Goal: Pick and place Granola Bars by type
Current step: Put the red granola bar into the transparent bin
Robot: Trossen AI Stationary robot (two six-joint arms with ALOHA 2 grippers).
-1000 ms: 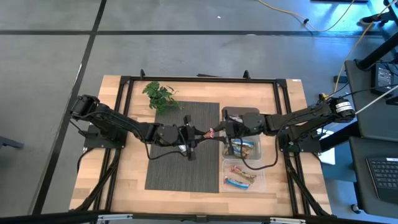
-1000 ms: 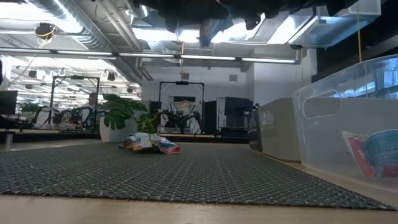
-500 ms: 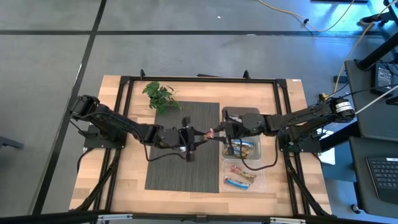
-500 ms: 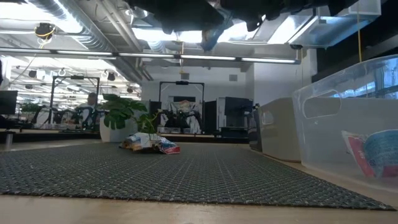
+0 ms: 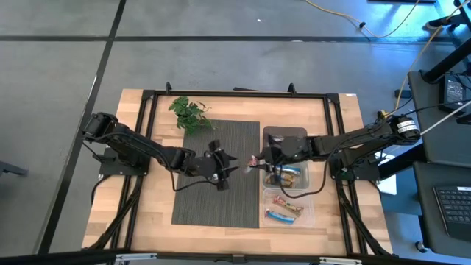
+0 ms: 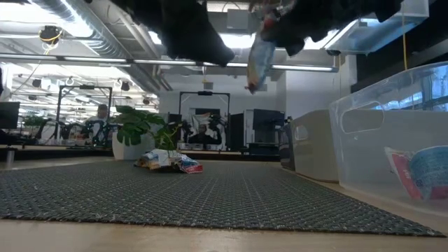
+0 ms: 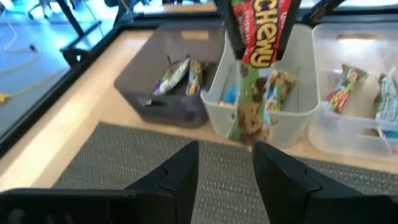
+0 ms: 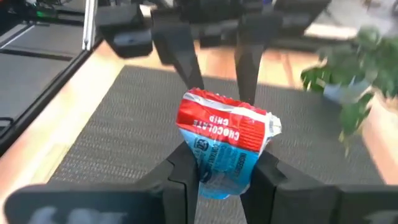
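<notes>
A granola bar (image 8: 224,146) in a red, white and blue wrapper hangs in the air over the dark mat's (image 5: 217,195) right edge, and my right gripper (image 8: 222,177) is shut on it. It also shows in the low view as the bar (image 6: 259,63) and in the left wrist view as the bar (image 7: 256,68). My left gripper (image 7: 227,171) stands open just left of it, its fingers apart from the wrapper. More wrapped bars (image 6: 169,162) lie in a small heap on the mat. My right gripper pinches the bar's blue-and-white part (image 8: 219,167) between its two fingers. The fingers come from the table's right, slanting a little downward. The red end (image 8: 227,121) sticks out past the fingertips. The bar is lifted clear of the mat and hangs tilted.
Three bins stand in a row along the mat's right side: a dark grey one (image 5: 274,136), a light one (image 5: 306,175) and a clear one (image 5: 309,213), each with bars inside. A green plant sprig (image 5: 190,114) lies at the mat's far left corner.
My left gripper has opened, let go of the bar and drawn back a little toward the table's left. Both grippers have tipped downward. The bar stays in my right gripper and now hangs lower, in plain sight in the low view.
</notes>
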